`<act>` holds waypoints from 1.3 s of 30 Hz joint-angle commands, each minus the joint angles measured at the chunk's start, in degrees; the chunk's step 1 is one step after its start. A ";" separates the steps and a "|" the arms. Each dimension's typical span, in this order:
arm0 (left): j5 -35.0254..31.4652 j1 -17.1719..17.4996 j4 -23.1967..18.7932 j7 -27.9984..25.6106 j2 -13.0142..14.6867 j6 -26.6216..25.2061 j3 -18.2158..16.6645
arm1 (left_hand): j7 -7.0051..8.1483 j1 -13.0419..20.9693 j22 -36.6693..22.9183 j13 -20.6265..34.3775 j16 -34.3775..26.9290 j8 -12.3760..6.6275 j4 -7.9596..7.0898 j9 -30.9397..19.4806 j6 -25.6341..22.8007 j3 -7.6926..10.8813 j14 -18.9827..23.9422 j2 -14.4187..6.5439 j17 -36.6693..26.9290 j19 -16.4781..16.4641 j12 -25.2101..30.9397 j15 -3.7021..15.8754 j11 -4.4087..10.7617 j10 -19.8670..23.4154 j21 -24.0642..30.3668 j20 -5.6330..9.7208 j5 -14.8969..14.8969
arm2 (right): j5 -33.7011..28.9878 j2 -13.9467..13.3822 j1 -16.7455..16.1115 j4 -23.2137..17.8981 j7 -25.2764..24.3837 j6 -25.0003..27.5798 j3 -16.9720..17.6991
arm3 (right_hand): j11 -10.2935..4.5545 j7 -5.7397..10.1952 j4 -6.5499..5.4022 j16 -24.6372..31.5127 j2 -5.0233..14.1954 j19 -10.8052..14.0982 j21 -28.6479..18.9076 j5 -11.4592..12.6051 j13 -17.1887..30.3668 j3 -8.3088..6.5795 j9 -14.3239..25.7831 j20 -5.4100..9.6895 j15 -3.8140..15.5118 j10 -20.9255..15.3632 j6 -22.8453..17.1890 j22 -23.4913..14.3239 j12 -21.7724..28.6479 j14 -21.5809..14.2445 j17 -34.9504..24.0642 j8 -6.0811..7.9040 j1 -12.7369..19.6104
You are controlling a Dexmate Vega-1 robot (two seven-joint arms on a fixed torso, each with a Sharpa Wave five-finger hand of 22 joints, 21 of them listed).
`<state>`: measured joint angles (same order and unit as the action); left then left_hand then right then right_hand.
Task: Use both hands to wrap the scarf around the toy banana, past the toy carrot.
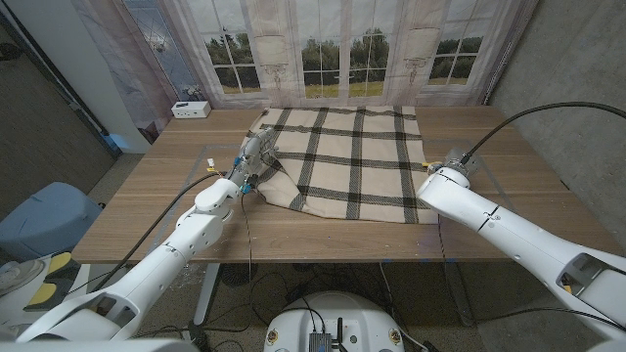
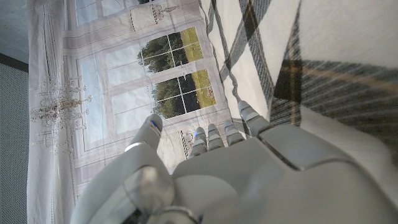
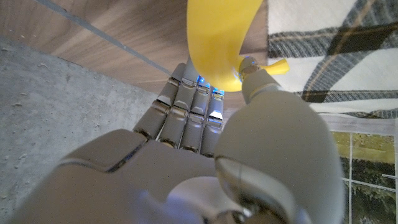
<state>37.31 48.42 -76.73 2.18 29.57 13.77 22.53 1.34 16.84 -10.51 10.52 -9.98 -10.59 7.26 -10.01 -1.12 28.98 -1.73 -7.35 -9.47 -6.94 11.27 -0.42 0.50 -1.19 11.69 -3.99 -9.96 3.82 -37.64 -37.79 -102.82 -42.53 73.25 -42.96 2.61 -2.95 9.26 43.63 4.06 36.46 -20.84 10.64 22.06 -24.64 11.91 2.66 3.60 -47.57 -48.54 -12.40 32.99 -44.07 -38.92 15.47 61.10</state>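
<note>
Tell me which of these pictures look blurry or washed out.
Head view: sharp, evenly lit. Left wrist view: the scarf is soft and overexposed, the left hand blurred up close. Right wrist view: the toy banana is blurry, the right hand out of focus.

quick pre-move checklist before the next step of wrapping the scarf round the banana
1. Right hand holds the toy banana: ok, fingers closed on it in the right wrist view.
2. Left hand on the scarf: ok, at its lifted left corner.
3. Scarf spread out: mostly ok, left edge bunched.
4. Banana on the scarf: not ok, it sits beside the right edge.
5. Toy carrot located: cannot tell.
</note>
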 commanded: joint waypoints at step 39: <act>-0.06 4.69 -4.14 -3.29 1.62 1.38 -1.83 | 0.89 0.03 -0.25 0.32 -0.29 0.02 0.26 -0.10 -0.06 0.20 0.21 -0.19 -0.21 -0.03 0.67 -0.78 -0.80 0.46 0.39 -2.64 -0.43 | -25.26 2.17 9.30 8.17 16.22 -24.08 -10.27 | -5.11 7.31 -1.25 -2.28 6.27 0.66 -2.28 -0.37 3.00 -0.81 0.35 0.26 8.91 -4.07 -8.02 -0.30 3.39 -2.74 -1.68 -0.97 7.31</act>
<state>37.37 51.82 -79.31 -0.17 30.70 15.16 21.06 1.85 16.84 -10.51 10.52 -9.98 -10.58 7.26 -10.00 -1.21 28.98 -1.32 -7.35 -9.47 -6.74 11.66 -0.83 -0.05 -0.63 11.69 -6.25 -10.17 -16.67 -36.00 -30.18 -96.69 -31.01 55.61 -51.87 2.21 -1.92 9.09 41.69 3.53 36.75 -22.56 10.13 22.12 -24.47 12.24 2.96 3.89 -47.17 -49.55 -12.38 35.66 -45.15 -40.37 14.54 61.63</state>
